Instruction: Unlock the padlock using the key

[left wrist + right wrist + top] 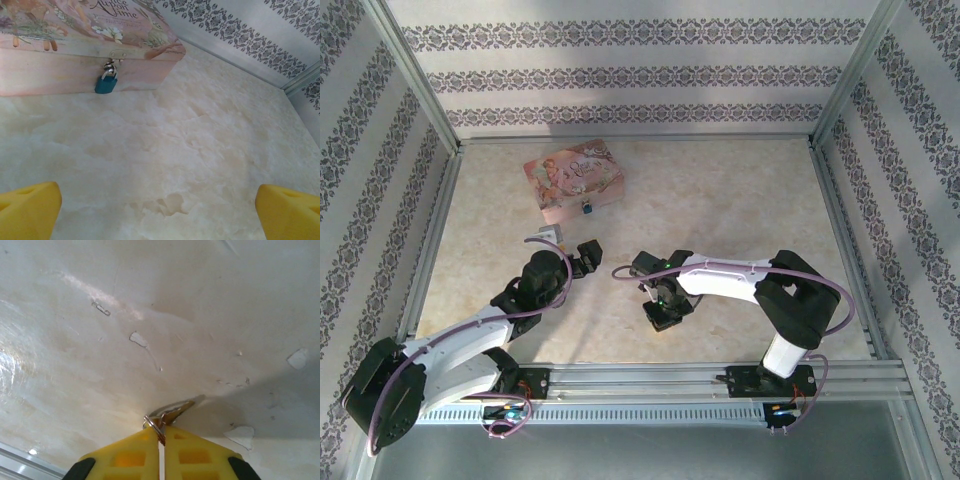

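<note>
The padlock [106, 80] is small, blue with a silvery shackle, and hangs from the clasp on the front of the pink picture-printed box [75, 45]; from above the padlock [587, 208] shows at the box's near edge. My left gripper [157, 210] is open, its yellow fingertips [27, 210] wide apart, raised over the table and short of the box. My right gripper [161, 432] is shut on the key [172, 413], whose brass blade and ring poke out from the fingertips against the table. From above, the right gripper [660, 305] sits near the table's front edge.
The pink box [575, 178] stands at the back left of the marble-patterned table [740, 210]. Patterned walls and metal rails [840, 210] enclose the table. Chipped spots mark the surface near the right gripper.
</note>
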Controlling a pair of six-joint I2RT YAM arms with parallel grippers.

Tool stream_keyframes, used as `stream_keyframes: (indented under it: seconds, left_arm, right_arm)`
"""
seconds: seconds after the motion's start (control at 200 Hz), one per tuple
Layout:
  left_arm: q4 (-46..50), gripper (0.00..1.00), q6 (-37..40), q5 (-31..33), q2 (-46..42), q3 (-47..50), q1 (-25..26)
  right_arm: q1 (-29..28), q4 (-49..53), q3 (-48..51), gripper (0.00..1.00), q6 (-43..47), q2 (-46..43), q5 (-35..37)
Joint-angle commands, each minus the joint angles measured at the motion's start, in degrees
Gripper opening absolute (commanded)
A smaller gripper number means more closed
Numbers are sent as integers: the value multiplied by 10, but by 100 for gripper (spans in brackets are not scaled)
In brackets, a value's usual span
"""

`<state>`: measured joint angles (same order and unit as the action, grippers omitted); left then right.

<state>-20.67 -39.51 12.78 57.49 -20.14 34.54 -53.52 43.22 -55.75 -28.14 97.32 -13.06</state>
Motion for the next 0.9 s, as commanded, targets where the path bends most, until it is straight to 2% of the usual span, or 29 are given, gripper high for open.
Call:
stream_keyframes:
  seconds: [0.0, 0.21, 0.375, 0.625, 0.895]
  left_arm:
    - [19, 99, 0, 16, -14, 4, 6]
    - [47, 99, -3, 18, -36, -4, 5]
    - [81, 99, -43, 5, -52, -16, -1]
    - [109, 99, -133, -113, -44, -55, -52]
    - [109, 99, -249, -246, 6, -104, -95]
  right_arm:
    - [-8, 1, -7, 2, 3, -17, 21]
    - [-4, -11, -12, 0, 18, -57, 31]
    - [14, -23, -18, 0, 37, -99, 37]
    - [81, -58, -27, 0, 68, -171, 25]
    - [146, -160, -33, 0, 70, -223, -3]
